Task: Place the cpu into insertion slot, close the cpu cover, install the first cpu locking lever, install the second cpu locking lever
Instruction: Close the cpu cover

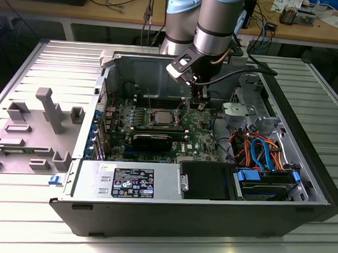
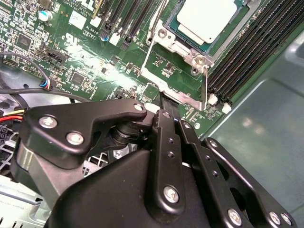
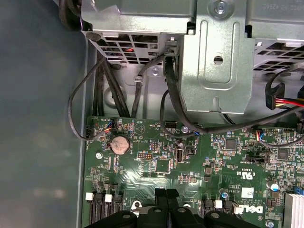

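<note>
The cpu (image 1: 161,117) (image 2: 207,18), a silver-grey square chip, lies in the insertion slot (image 1: 151,126) (image 2: 173,91) on the green motherboard. The silver cpu cover (image 2: 167,39) stands open at the slot's side, by my gripper. One thin metal locking lever (image 2: 153,33) runs along the slot's side, and another (image 2: 206,88) stands at its corner. My gripper (image 1: 199,105) (image 2: 173,118) (image 3: 166,192) hangs low over the board just to the exterior view's right of the slot. Its black fingers are pressed together, and I see nothing between them.
Inside the open case are a black expansion card (image 1: 152,141), memory slots (image 2: 256,52), a metal drive cage (image 3: 213,61) and loose cables (image 1: 257,149). A power supply (image 1: 128,180) lines the front wall. Grey fixtures (image 1: 47,108) stand outside the case on the exterior view's left.
</note>
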Controlling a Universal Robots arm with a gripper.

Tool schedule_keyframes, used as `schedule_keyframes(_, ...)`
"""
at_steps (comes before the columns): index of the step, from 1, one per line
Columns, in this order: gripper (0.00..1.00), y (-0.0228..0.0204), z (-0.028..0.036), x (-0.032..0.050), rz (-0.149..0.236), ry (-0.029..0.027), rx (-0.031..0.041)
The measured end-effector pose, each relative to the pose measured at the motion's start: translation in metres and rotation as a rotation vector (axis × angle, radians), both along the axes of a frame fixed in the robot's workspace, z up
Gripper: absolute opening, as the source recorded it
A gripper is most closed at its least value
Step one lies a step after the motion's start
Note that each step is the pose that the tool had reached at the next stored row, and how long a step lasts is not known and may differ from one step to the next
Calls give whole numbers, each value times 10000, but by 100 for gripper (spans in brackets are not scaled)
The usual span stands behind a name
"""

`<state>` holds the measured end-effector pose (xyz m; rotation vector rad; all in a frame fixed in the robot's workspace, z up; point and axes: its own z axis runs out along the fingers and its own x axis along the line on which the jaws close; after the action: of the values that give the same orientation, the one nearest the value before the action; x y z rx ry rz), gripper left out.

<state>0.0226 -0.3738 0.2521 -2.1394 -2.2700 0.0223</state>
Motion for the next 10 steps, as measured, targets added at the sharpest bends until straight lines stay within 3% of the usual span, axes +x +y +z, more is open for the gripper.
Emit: schedule_keyframes(10, 11, 0, 0, -98, 1, 0, 0)
